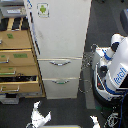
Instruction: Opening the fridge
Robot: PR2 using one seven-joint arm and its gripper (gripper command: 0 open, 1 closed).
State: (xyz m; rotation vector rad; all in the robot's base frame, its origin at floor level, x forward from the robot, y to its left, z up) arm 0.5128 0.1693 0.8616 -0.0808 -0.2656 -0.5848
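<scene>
My jaws (40,116) sit lowest in the frame, nearest the camera: pale fingers above the dark floor (70,112), and a second white gripper tip (95,120) shows toward the exterior view's right. The picture is too blurred for me to tell whether my jaws are spread or pressed together; nothing is visibly between them.

The fridge (60,35) stands upright, its long axis vertical, its front facing the camera and tilted slightly toward the exterior view's right. It rises above my jaws in the frame and well apart from them. It is off-white, its large upper door shut, with a small green-figure sticker (43,9) near the top. Below it are two drawers, each with a curved silver handle: the upper handle (60,62) and the lower handle (62,81).

Touching its side at the exterior view's left is a tan wooden drawer cabinet (17,60). At the exterior view's right stands a white-and-blue rounded robot (115,67).
</scene>
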